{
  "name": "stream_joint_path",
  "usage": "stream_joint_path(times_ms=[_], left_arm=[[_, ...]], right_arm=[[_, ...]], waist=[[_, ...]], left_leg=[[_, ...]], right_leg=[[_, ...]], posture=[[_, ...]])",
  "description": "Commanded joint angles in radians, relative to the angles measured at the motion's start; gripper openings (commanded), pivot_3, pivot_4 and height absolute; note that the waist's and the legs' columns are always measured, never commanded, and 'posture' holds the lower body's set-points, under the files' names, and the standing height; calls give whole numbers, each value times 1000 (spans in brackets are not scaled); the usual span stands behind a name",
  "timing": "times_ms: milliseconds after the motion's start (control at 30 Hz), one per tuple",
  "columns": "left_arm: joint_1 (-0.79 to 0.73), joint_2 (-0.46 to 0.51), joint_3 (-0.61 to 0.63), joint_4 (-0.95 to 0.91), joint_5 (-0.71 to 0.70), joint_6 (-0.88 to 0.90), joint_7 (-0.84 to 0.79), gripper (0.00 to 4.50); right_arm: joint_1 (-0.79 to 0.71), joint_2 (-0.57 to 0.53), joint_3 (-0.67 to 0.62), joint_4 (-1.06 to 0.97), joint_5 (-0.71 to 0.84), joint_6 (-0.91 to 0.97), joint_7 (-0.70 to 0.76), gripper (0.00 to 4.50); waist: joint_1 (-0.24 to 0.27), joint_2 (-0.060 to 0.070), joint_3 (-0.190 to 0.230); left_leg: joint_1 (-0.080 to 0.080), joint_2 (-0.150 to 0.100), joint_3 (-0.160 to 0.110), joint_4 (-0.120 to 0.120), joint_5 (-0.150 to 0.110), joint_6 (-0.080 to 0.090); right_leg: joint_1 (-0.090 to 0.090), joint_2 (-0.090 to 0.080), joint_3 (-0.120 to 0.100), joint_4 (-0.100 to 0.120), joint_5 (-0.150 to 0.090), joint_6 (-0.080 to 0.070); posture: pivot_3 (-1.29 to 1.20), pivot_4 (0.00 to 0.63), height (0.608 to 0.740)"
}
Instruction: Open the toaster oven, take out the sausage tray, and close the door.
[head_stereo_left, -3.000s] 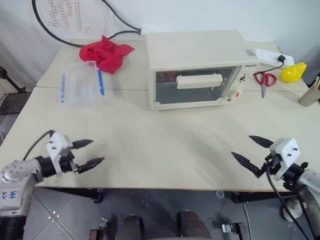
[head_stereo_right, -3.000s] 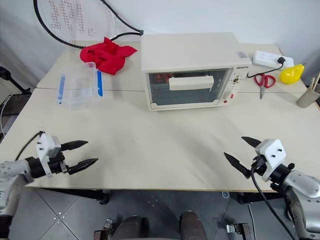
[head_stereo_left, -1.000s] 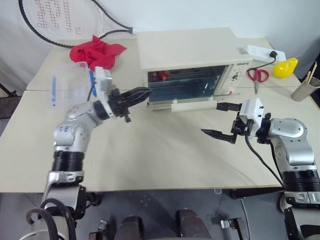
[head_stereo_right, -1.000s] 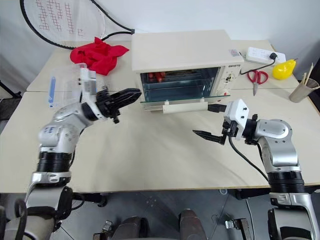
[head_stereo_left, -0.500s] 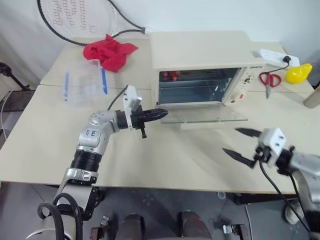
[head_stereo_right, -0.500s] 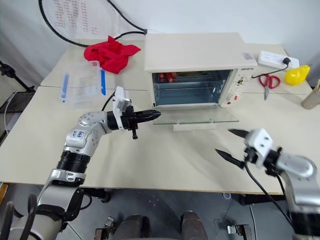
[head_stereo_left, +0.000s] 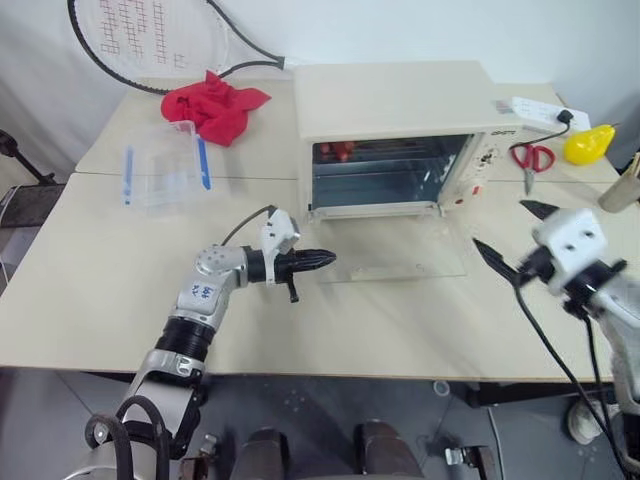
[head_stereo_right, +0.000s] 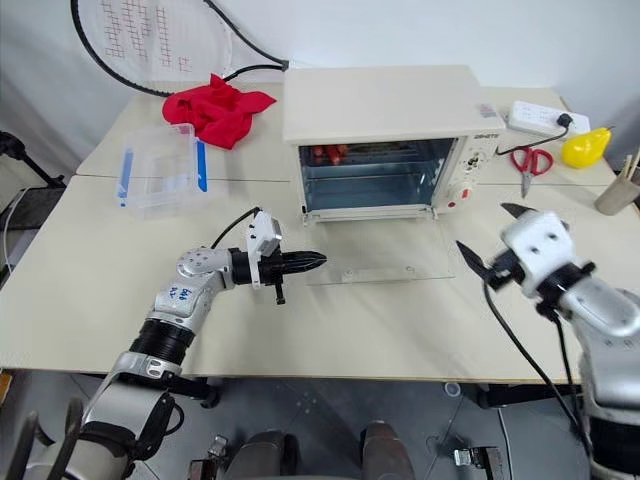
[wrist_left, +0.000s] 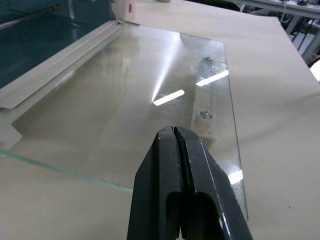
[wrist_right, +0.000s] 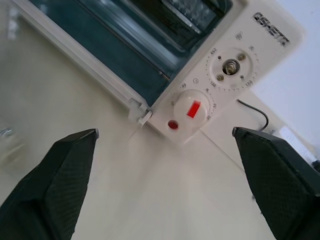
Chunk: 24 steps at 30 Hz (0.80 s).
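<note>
A: Glass door is fully down — lying flat on the tabletop in front of the toaster oven. Cavity's open.

B: Left gripper?

A: Jaws pressed shut, pointing level toward the door's left edge. Tip sits right at that edge. In the left wrist view the closed tip is over the glass, with the handle's two mounting screws showing through the pane beyond it.

B: Holding anything?

A: No, nothing between the jaws.

B: Right gripper?

A: Jaws spread wide, empty. Hovering off the door's right side, near the oven's front right corner, apart from both. Its wrist view looks at the control panel — knobs and a red mark.

B: Sausage tray?

A: Sausage tray is inside, at the upper left of the cavity behind the wire rack. Only reddish sausage ends are visible; can't make out the tray metal itself.

B: Other stuff on the tabletop?

A: Clear plastic box with blue clips left of the oven, red cloth behind it, racket at the back. Scissors, power strip and a yellow object to the oven's right.
</note>
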Motion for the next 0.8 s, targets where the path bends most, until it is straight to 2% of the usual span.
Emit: stream_joint_path(times_ms=[33,133,267,333,367,433,633,767,800], left_arm=[[70,28,109,-113,-87,-1,10,392],[128,41,179,-194,-127,-23,35,845],[176,53,225,-276,-155,-13,65,1342],[210,63,251,-335,-172,0,87,1836],[232,69,268,-378,-195,26,101,1836],[262,76,288,-445,-229,66,125,2106],[336,84,275,-643,-302,205,203,2982],[345,76,270,-665,-290,216,244,3568],[346,68,270,-667,-291,214,256,3753]], right_arm=[[-179,24,204,103,-250,-127,-108,4500],[-297,63,313,249,-415,-221,-234,4500],[-387,107,389,394,-503,-261,-287,4500],[-445,135,426,470,-551,-296,-333,4500],[-493,149,460,519,-608,-310,-380,4500],[-559,170,502,601,-671,-330,-435,4500],[-671,230,544,807,-720,-383,-543,4500],[-712,257,556,884,-726,-399,-562,4500],[-723,265,563,904,-727,-405,-566,4320]], waist=[[-4,0,0],[-8,0,0],[2,0,0],[2,0,0],[-2,0,0],[-21,0,0],[-39,0,0],[-50,0,0],[-54,0,0]], left_leg=[[0,0,0,0,0,0],[0,3,-1,-1,0,0],[-3,1,-2,-1,0,0],[-4,-2,-2,1,-1,1],[-4,-2,-2,2,-1,2],[-5,-2,-1,3,-2,3],[-4,-2,-3,1,-1,3],[-5,-2,-3,2,-1,3],[-5,-2,-3,2,-1,3]], right_leg=[[-1,0,0,0,0,0],[-2,0,-1,1,0,-1],[-2,-4,-3,3,0,-1],[-2,-7,-5,3,0,0],[-2,-8,-5,3,0,0],[-2,-9,-6,2,0,1],[-2,-9,-8,3,0,1],[-1,-9,-8,3,0,1],[-1,-9,-8,3,0,1]], posture=[[0,150,740],[0,150,740],[0,150,740],[0,150,740],[0,150,740],[0,150,740],[0,150,740],[0,150,740],[0,150,740]])
